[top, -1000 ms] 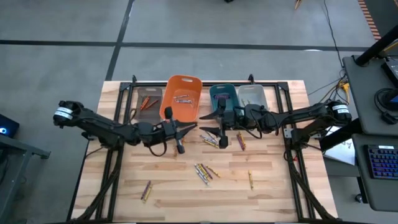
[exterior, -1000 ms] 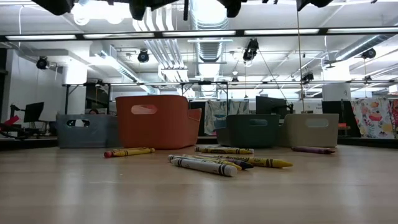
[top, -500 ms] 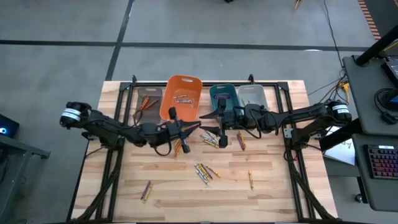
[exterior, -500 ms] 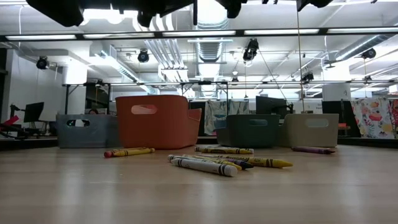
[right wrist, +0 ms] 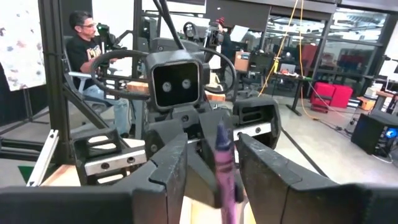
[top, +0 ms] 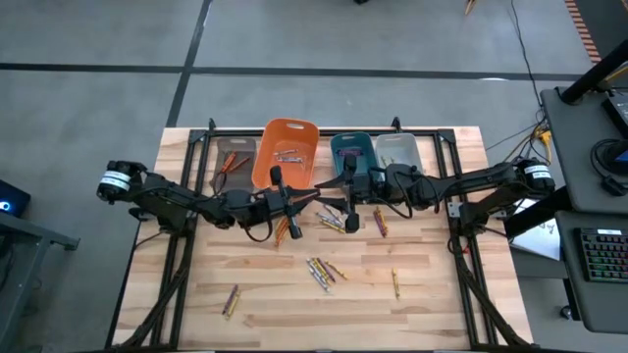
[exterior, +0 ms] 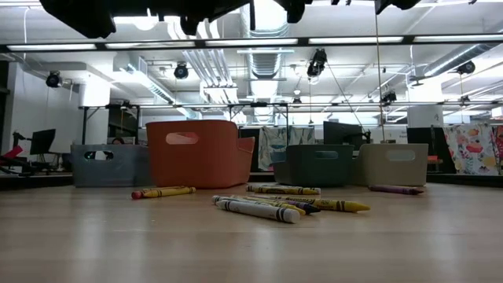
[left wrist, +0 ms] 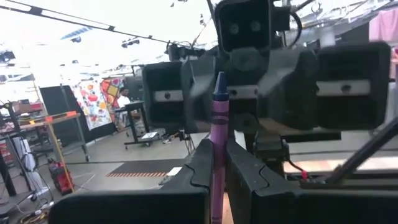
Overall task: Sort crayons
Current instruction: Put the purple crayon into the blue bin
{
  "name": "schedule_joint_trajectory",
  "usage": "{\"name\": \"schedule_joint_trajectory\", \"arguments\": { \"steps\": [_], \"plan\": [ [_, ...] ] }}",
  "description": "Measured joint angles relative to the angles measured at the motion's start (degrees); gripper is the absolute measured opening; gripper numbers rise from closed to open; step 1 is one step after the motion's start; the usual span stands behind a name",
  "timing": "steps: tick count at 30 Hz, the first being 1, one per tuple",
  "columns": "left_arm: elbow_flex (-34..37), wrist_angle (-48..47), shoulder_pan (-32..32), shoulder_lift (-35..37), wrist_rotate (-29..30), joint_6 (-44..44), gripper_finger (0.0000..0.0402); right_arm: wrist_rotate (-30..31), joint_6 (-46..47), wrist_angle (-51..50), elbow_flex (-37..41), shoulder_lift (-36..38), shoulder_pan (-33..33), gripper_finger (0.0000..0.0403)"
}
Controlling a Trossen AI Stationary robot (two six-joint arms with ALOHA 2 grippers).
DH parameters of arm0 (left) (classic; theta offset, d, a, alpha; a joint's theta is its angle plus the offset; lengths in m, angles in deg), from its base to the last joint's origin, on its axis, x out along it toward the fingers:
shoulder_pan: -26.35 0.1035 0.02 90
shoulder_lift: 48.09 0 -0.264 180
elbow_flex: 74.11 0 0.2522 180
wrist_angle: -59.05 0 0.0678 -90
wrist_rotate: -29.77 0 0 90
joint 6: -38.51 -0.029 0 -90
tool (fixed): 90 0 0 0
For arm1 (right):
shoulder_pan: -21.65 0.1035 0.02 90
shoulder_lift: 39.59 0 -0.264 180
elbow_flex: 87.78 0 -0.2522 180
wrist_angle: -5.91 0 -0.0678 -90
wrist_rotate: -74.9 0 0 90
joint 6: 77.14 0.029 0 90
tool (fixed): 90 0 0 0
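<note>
- High view shows the sort only partly done: a few crayons already lie in the brown bin (top: 235, 157) and the orange bin (top: 288, 149), while the teal bin (top: 350, 149) holds a purple one and the grey bin (top: 396, 149) yellow ones.
- Plenty is left on the table (top: 432, 294): a loose cluster of crayons (top: 324, 271) mid-table, a single yellow crayon (top: 395, 283) to its right, another pair (top: 231, 300) towards the near left corner, and more under the grippers.
- Both arms reach inward and meet above the table, just in front of the bins, gripper facing gripper.
- The left gripper (left wrist: 214, 163) is pinched tight on a purple crayon (left wrist: 217, 134), which stands upright between its fingers.
- The right gripper (right wrist: 212, 163) has its fingers apart on either side of that same purple crayon, not yet pressing on it as far as I can see.
- To me this looks like a hand-over in mid-air, left to right, with the crayon's bin undecided.
</note>
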Motion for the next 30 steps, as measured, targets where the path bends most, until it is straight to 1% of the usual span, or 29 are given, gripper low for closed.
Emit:
{"name": "schedule_joint_trajectory", "arguments": {
  "steps": [3,6,12,14,21,24,26,30],
  "plan": [
    [-0.59,0.01,0.00,-0.44,-0.02,-0.60,0.0000,0.02,-0.32,-0.01,-0.02,0.00,0.00,0.0120],
    [-0.80,-0.50,0.00,-0.69,-0.09,-1.16,0.0000,0.02,-0.30,-0.01,-0.02,0.00,0.00,0.0102],
    [-0.81,-0.82,0.00,-0.69,-0.09,-0.88,0.0001,0.17,-0.50,-0.01,-0.02,0.00,-0.02,0.0039],
    [-0.81,-0.81,-0.02,-0.69,-0.18,-0.46,0.0010,0.29,-0.78,-0.01,-0.02,0.00,-0.02,0.0020],
    [-0.81,-0.81,0.00,-0.68,-0.04,-0.43,0.0071,0.07,-0.29,-0.06,-0.02,0.00,-0.02,0.0019],
    [-0.79,-2.44,0.02,0.02,0.58,-0.45,0.0096,0.67,-0.30,-0.92,-0.22,0.18,-0.13,0.0019],
    [-0.77,-4.89,0.02,1.06,0.68,-0.46,0.0109,2.76,-0.40,-3.49,-0.99,0.47,-0.16,0.0019],
    [-0.72,-10.69,0.02,3.57,1.10,-0.36,0.0125,8.42,-0.91,-13.32,-3.85,0.90,-1.06,0.0019]
  ]
}}
